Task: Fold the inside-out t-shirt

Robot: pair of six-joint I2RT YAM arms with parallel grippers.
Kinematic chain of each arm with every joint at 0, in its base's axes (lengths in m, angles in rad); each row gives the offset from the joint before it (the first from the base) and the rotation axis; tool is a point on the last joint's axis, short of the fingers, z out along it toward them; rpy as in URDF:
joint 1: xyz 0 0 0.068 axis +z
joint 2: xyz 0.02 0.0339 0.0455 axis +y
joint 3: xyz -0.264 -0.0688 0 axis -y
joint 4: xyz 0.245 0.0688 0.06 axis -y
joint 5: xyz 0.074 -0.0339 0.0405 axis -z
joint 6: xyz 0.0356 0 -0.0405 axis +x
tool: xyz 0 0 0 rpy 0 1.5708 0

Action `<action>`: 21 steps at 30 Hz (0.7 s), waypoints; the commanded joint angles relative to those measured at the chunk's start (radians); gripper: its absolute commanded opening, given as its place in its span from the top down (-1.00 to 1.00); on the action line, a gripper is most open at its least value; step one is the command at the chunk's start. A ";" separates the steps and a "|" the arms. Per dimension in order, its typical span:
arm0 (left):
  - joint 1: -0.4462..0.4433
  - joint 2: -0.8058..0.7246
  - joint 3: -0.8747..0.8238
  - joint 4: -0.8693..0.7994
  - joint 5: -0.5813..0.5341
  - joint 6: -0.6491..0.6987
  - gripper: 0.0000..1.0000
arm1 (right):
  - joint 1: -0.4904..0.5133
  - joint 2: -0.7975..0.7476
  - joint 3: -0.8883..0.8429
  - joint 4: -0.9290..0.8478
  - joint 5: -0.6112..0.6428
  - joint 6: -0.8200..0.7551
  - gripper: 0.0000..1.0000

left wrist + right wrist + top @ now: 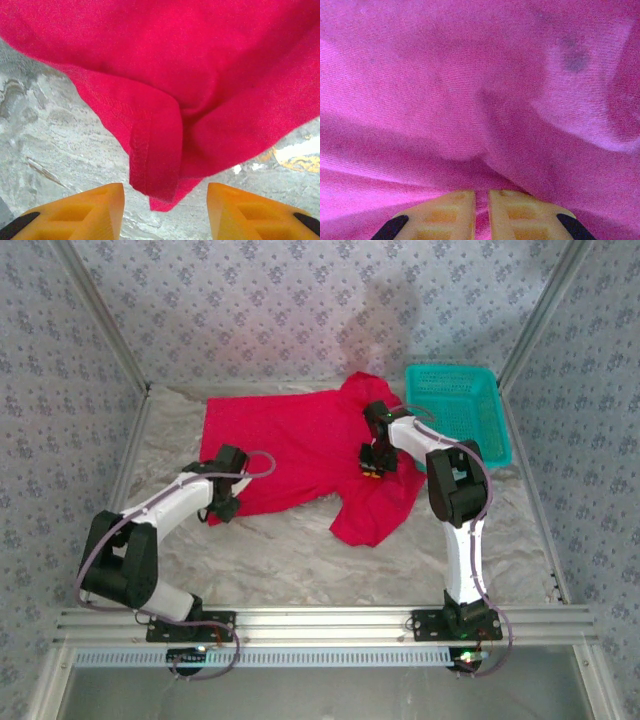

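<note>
The red t-shirt (300, 445) lies spread across the back middle of the table, with one part hanging down toward the front right. My left gripper (222, 502) is at the shirt's near-left corner. In the left wrist view that hemmed corner of the t-shirt (155, 165) points down between the yellow fingers (95, 210) of my left gripper (165, 212), which stands open and apart from the cloth. My right gripper (372, 465) sits on the shirt's right side. In the right wrist view my right gripper (481, 212) is slightly open just over the t-shirt (470, 90).
A teal mesh basket (458, 410) stands at the back right, touching the shirt's right edge. The table top (280, 560) is covered in crinkled grey-white sheeting. Patterned walls close off the back and both sides.
</note>
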 commanded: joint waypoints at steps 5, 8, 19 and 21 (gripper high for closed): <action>0.017 -0.014 -0.027 0.013 -0.011 0.015 0.03 | -0.011 0.025 0.017 -0.034 -0.001 -0.011 0.68; 0.038 0.015 -0.024 0.048 -0.017 0.020 0.06 | -0.014 0.020 0.014 -0.034 -0.001 -0.013 0.68; 0.109 0.095 0.048 0.036 -0.013 -0.001 1.00 | -0.039 -0.014 -0.020 -0.024 0.009 -0.018 0.70; 0.110 0.081 0.092 -0.026 -0.010 -0.019 1.00 | -0.039 -0.007 -0.014 -0.025 0.014 -0.021 0.74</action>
